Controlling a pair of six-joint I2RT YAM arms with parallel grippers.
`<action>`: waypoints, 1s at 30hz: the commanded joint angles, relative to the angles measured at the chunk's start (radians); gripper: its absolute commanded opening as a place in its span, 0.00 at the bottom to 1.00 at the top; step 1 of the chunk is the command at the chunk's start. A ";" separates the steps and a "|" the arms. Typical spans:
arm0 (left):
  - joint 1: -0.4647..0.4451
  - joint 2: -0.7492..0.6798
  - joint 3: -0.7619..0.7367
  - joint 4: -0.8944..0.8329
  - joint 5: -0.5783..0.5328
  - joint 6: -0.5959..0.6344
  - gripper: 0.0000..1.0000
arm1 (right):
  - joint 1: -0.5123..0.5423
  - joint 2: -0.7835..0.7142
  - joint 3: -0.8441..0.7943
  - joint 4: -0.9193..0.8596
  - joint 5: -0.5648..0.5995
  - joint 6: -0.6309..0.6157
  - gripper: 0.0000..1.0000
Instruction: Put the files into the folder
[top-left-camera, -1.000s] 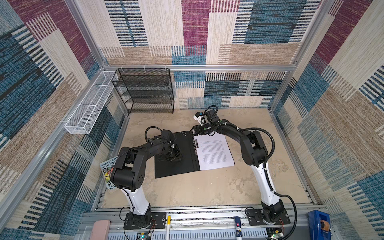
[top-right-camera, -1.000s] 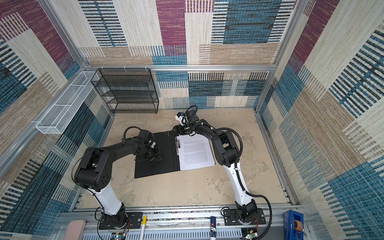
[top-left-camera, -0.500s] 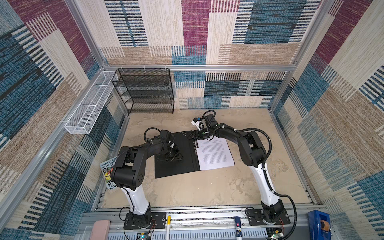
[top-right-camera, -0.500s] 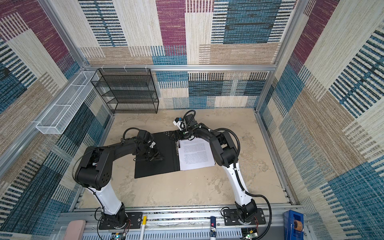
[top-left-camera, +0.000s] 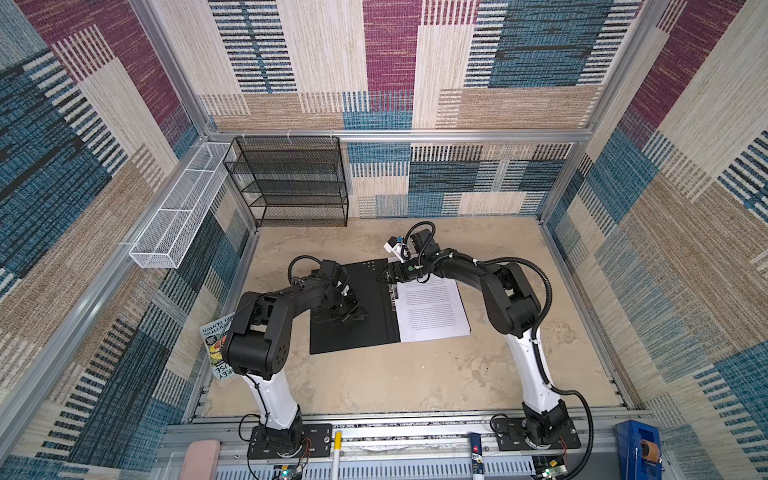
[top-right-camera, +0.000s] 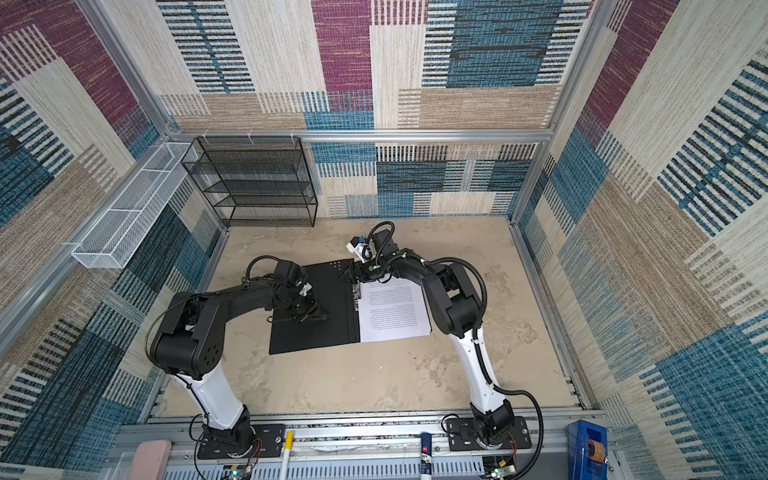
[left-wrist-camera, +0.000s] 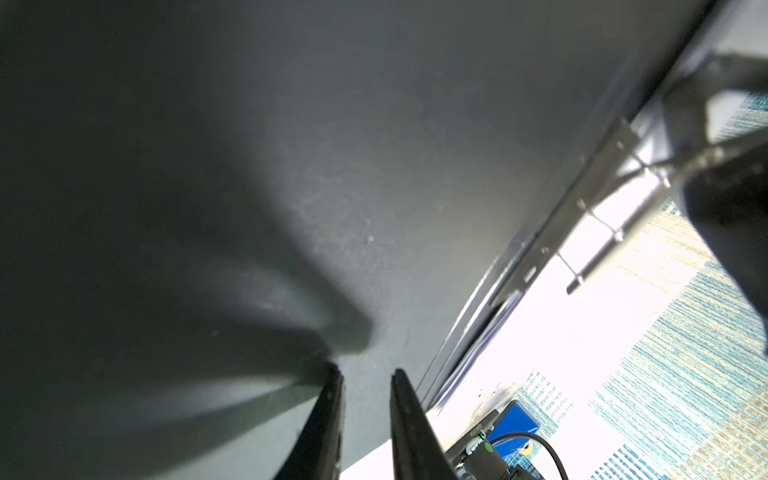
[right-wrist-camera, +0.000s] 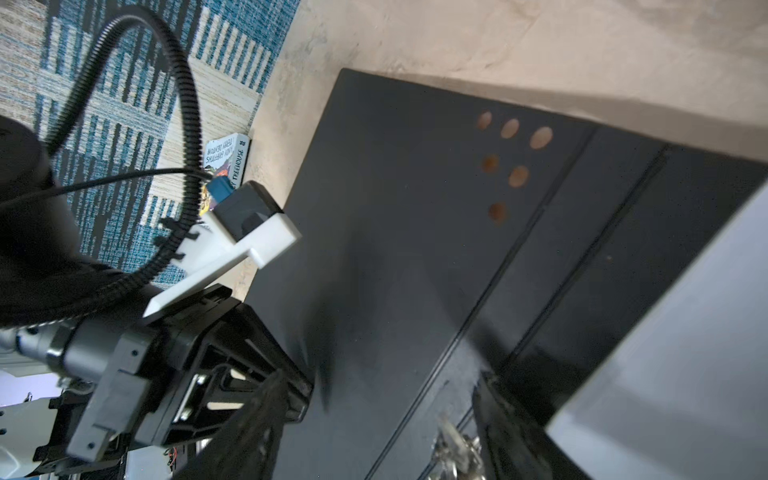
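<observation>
Your right gripper (top-right-camera: 347, 276), jaws spread, sits at the far end of the spine clip (top-right-camera: 356, 297). That clip runs back toward the robot's base, between the folder (top-right-camera: 311, 328) cover and the files (top-right-camera: 395, 309).

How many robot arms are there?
2. The left arm reaches over the bare half of the folder; the right arm reaches the spine clip beside the files. None seem hidden.

Both top views are bright, sharp and evenly lit from overhead, with the walls (top-left-camera: 685, 208) bowing at the edges and soft shadows on the table (top-left-camera: 374, 386). In the left wrist view the papers (left-wrist-camera: 552, 340) glare to white and the folder (left-wrist-camera: 374, 124) looks hazy, while in the right wrist view the right hand (right-wrist-camera: 374, 390) is smeared with blur
</observation>
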 joint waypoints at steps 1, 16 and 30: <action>0.002 0.020 -0.009 -0.060 -0.139 0.019 0.24 | 0.017 -0.086 -0.061 0.052 -0.056 -0.008 0.73; 0.001 -0.023 -0.064 -0.017 -0.121 0.001 0.26 | 0.035 -0.139 -0.246 0.132 0.063 0.039 0.78; 0.027 -0.033 -0.119 0.040 -0.122 -0.079 0.25 | 0.040 -0.146 -0.216 0.092 0.068 0.030 0.78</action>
